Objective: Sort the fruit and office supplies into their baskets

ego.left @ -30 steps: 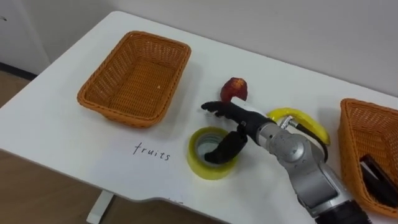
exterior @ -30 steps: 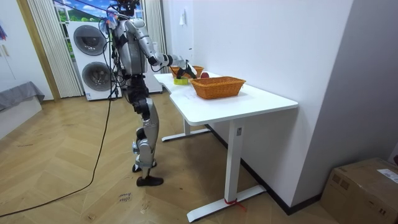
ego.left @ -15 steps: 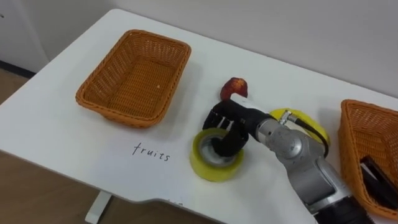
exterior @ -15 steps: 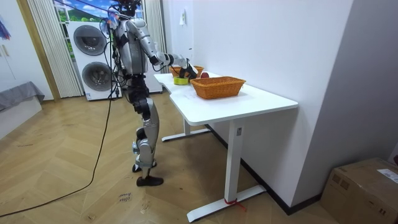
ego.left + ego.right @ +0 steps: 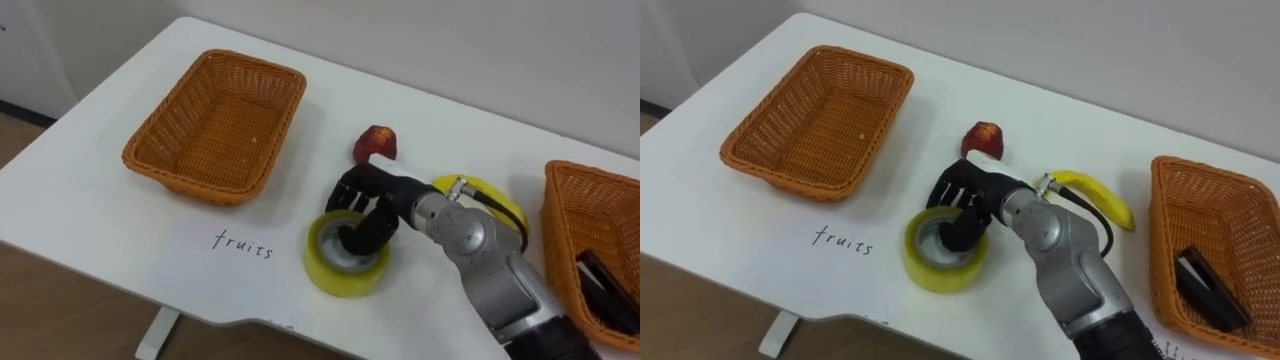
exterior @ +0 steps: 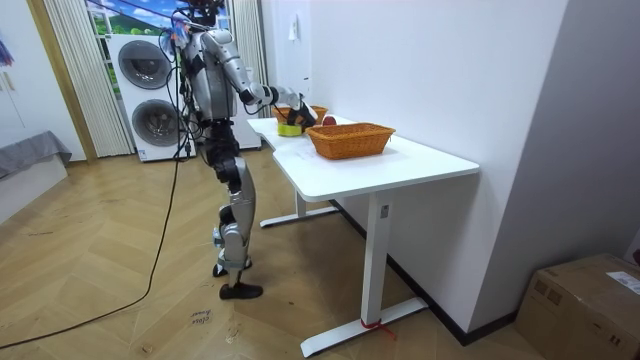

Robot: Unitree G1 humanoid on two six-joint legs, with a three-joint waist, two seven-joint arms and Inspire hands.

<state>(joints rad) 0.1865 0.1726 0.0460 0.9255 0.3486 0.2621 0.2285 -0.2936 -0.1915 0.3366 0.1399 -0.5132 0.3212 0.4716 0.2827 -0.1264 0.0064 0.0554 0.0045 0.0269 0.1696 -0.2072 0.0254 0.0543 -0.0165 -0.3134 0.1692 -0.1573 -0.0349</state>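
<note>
Gripping the yellow tape roll [image 5: 338, 278] at the near edge of the table [image 5: 100, 225], the right hand [image 5: 368, 200] curls over its far rim, thumb in the core; next likely comes a lift and carry right to the far-right basket [image 5: 585, 205].

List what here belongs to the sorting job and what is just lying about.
Job: roll of tape gripped by the right hand; apple; banana; empty basket; second basket holding a black item.
Lying about: washing machines; cardboard box; curtain.
</note>
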